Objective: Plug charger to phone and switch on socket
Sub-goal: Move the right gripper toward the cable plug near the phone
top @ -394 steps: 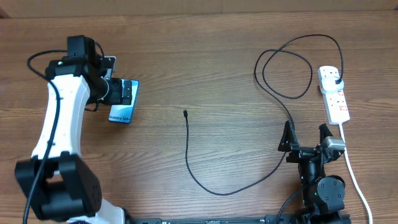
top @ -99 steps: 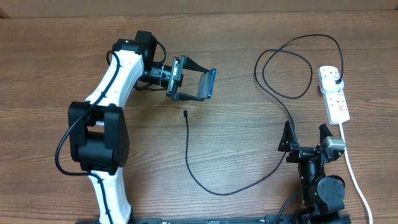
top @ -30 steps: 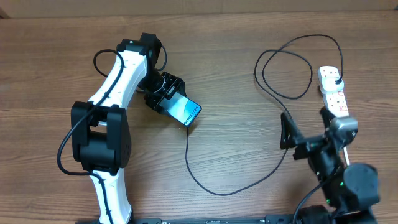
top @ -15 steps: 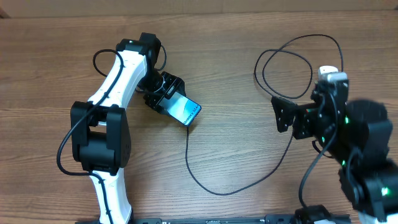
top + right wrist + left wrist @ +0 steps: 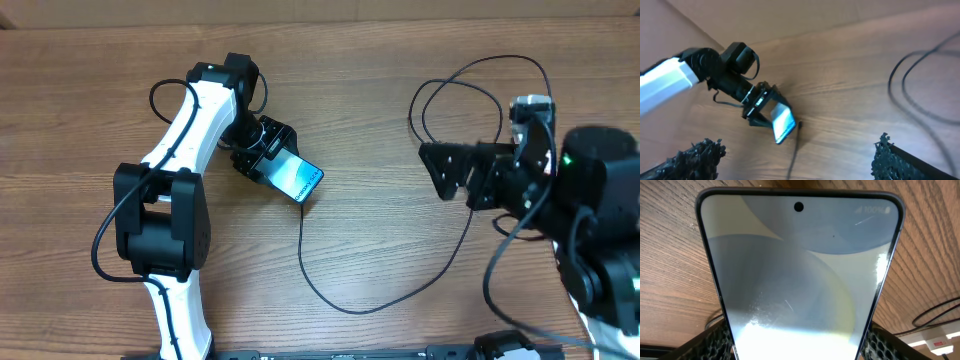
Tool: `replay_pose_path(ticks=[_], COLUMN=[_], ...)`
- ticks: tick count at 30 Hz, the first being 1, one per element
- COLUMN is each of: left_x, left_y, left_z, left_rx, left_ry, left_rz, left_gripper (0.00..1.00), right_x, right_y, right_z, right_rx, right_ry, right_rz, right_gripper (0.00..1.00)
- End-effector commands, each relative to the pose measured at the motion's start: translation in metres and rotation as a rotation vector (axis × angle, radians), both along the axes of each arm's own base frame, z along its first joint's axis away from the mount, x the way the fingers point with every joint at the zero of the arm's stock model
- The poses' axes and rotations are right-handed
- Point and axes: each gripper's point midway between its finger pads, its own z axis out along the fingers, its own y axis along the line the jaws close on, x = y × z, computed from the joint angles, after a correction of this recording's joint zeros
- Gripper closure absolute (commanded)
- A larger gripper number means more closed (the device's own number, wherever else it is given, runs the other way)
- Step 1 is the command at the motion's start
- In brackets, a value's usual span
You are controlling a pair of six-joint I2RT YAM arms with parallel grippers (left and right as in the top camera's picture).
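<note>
Phone [image 5: 300, 181], a slim glass-faced slab with a dark rim, is clamped at one end by the left gripper [image 5: 272, 163]. It is tilted low over the bench [image 5: 380, 60], its free end just beside the charger [image 5: 340, 306] tip.

Risk 1: smooth glass and thin edges give the pads little purchase, so a push against the connector may make the phone slip or pivot in the grasp.

Risk 2: the tip lies loose on the wood. Contact may shove it aside rather than seat it, and whether port and tip line up cannot be told.

Risk 3: the cable is thin, limp and looped. The right gripper [image 5: 447, 172], jaws spread wide and empty above the right-hand loops, may snag one and tug the cable at its socket [image 5: 932, 341] end.

Materials: matte wood-grain bench; glossy, reflective screen with punch-hole camera; round black cable, probably rubbery; hard white plastic socket with red-marked switch, largely hidden under the right arm in the overhead view.
</note>
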Motion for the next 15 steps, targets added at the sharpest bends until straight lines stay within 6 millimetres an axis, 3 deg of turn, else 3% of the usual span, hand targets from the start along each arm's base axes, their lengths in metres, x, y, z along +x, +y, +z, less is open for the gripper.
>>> replay_pose_path(ticks=[1,5,6,11,15], left_x=[0.005,0.005,0.005,0.003,0.004], left_y=[-0.009,-0.009,-0.009,-0.014,-0.018], left_z=[0.011,0.011,0.011,0.013,0.015], left_rx=[-0.037,-0.037,-0.038,-0.060,-0.079], left_ry=[-0.031,-0.031,-0.031,-0.021,-0.013], left_rz=[-0.019,-0.019,-0.019,-0.009,0.005], left_gripper=[0.45,0.46,0.46,0.45,0.45], right_x=[0.008,0.021,0.027,0.036,0.044], right_y=[0.021,0.031,0.036,0.056,0.061], right_z=[-0.011,-0.035,-0.049,-0.081,-0.111], right_rx=[0.124,0.206,0.213,0.167,0.095], right_ry=[0.135,0.302,0.367,0.471,0.534], right_rz=[0.039,0.008,-0.006,0.023,-0.094], right_gripper=[0.00,0.06,0.08,0.08,0.13])
